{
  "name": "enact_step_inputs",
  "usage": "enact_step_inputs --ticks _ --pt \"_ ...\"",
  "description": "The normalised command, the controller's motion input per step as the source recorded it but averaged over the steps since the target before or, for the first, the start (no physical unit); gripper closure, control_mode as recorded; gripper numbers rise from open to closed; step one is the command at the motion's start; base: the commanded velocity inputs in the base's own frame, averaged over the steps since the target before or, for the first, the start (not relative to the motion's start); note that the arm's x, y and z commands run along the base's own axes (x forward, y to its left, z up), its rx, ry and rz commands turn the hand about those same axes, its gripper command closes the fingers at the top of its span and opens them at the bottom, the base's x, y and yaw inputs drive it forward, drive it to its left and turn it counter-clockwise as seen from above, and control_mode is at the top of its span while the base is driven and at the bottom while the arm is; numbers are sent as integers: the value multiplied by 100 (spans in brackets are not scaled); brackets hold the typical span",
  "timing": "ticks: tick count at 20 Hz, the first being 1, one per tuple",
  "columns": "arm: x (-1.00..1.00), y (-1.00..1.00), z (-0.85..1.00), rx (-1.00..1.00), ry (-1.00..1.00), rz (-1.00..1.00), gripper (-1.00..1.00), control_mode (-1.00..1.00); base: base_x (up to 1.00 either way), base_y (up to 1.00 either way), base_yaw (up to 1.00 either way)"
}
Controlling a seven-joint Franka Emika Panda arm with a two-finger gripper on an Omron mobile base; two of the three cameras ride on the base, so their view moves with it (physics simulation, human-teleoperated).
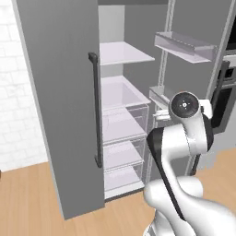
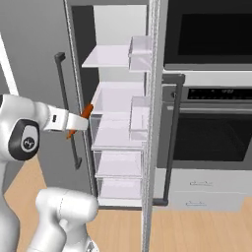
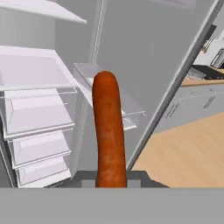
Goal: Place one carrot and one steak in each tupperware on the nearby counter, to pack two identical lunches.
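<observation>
You face the open fridge [image 1: 69,92], its door [image 2: 152,123] swung out to your right, with the oven [image 2: 211,98] behind that door, further right. The gripper [image 2: 81,119] sits in front of the middle shelf [image 2: 115,93], holding the carrot [image 3: 108,131], which sticks out toward the drawers [image 1: 122,152] stacked below the shelves.

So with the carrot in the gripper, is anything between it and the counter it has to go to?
The gripper holds the carrot just outside the open fridge. In the hand view, the open fridge door crosses in front of the counter, so the arm must go around it.
</observation>
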Motion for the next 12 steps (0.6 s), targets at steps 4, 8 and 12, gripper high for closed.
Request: enact_step_inputs --ticks 4,8,12 --pt "0 0 0 0 0 0 100 100 -100 0 -2" --pt "0 0 0 0 0 0 100 100 -85 -16 -46" --pt "0 0 0 0 0 0 100 100 7 -100 -59"
